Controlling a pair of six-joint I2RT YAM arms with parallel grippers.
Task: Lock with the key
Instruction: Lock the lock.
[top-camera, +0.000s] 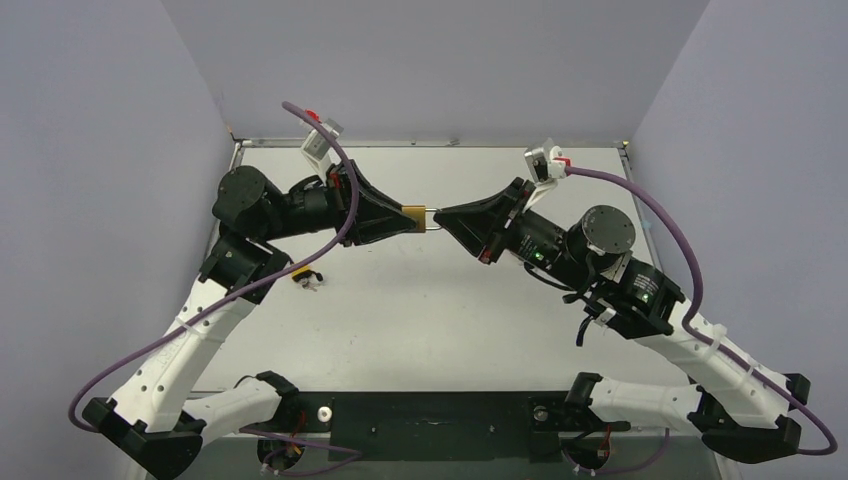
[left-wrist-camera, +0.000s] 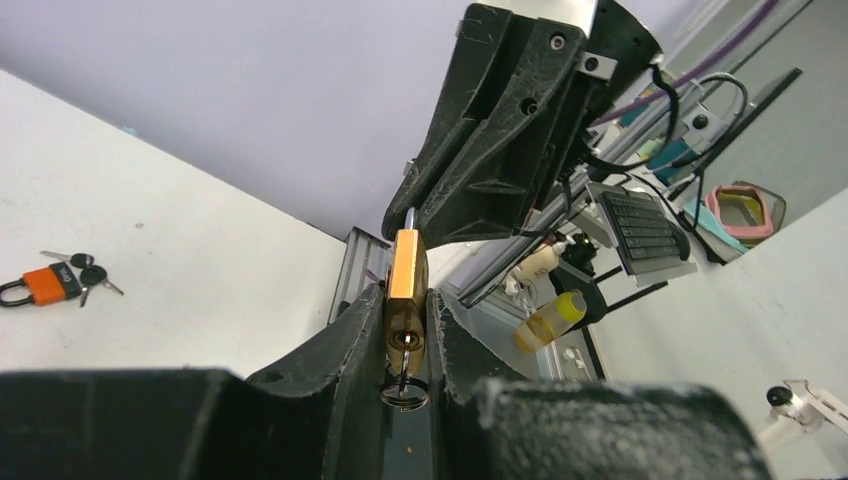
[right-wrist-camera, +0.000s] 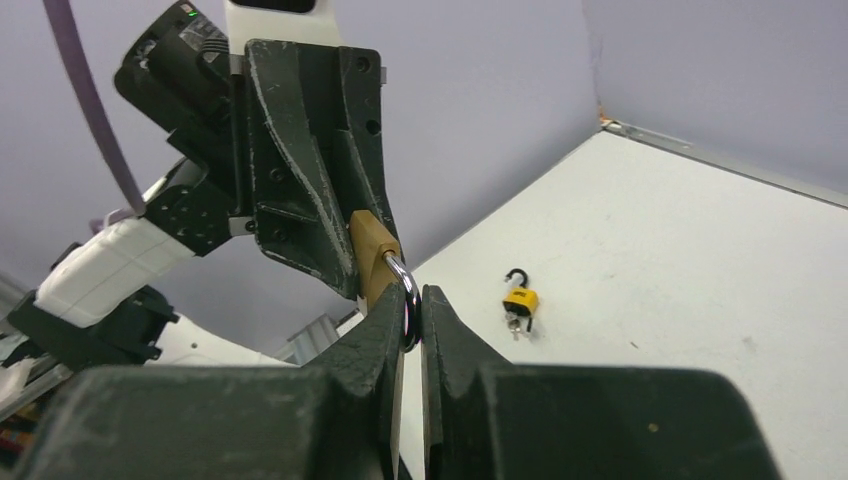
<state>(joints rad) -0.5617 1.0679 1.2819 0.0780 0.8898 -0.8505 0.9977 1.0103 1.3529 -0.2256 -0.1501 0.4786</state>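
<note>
A brass padlock (top-camera: 415, 213) hangs in the air between both arms, above the middle of the table. My left gripper (top-camera: 410, 219) is shut on the padlock body (left-wrist-camera: 406, 275), one finger on each flat face. The key (left-wrist-camera: 405, 343) sits in the keyhole on the end facing the left wrist camera, and its ring (left-wrist-camera: 404, 393) dangles between the fingers. My right gripper (top-camera: 441, 217) comes in from the opposite side and is shut on the steel shackle (right-wrist-camera: 401, 283). Behind the shackle, the brass body (right-wrist-camera: 368, 248) shows in the right wrist view.
A second small yellow padlock (top-camera: 307, 279) with keys and an open shackle lies on the white table (top-camera: 450, 320), left of centre, below the left forearm. There is also an orange padlock (left-wrist-camera: 45, 283). Purple walls close in three sides.
</note>
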